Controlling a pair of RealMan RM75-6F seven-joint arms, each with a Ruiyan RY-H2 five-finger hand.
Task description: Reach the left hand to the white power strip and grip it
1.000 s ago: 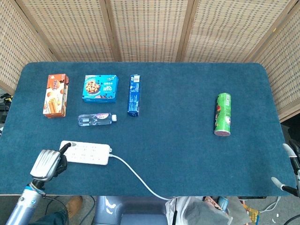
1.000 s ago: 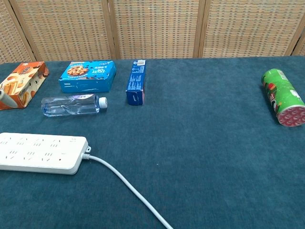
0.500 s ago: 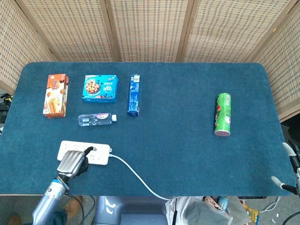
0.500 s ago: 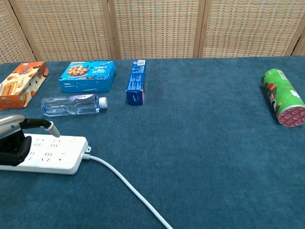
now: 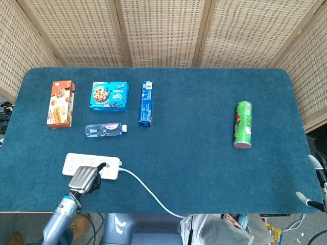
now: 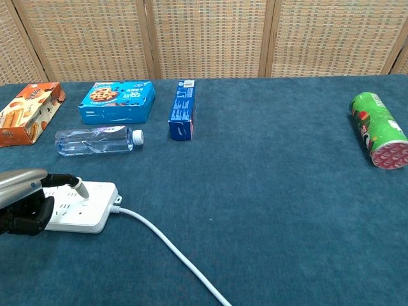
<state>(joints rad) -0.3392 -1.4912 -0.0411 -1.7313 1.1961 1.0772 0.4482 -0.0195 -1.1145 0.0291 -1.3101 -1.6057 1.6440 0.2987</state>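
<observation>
**Left robot hand over the strip, not gripping it**

We find the white rectangular plastic power strip (image 5: 92, 167) flat on the blue-carpeted desk (image 5: 194, 112), at its near left, with its white cable (image 5: 148, 191) trailing off right toward the near edge. The left robot hand (image 5: 84, 178) sits over the strip's near long edge, about mid-length; in the chest view one finger (image 6: 75, 185) lies across the socket face. We cannot tell whether its fingers are closed, but they are not gripping the body. Of the right robot hand (image 5: 312, 181) pale-tipped fingers show at the near right edge; it is open.

To do this step well, we judge the thumb should go under or against the near edge and the fingers over the far edge, squeezing across the narrow width. A low, flat body will slip; press down slightly before closing. Keep clear of the cable end.
</observation>
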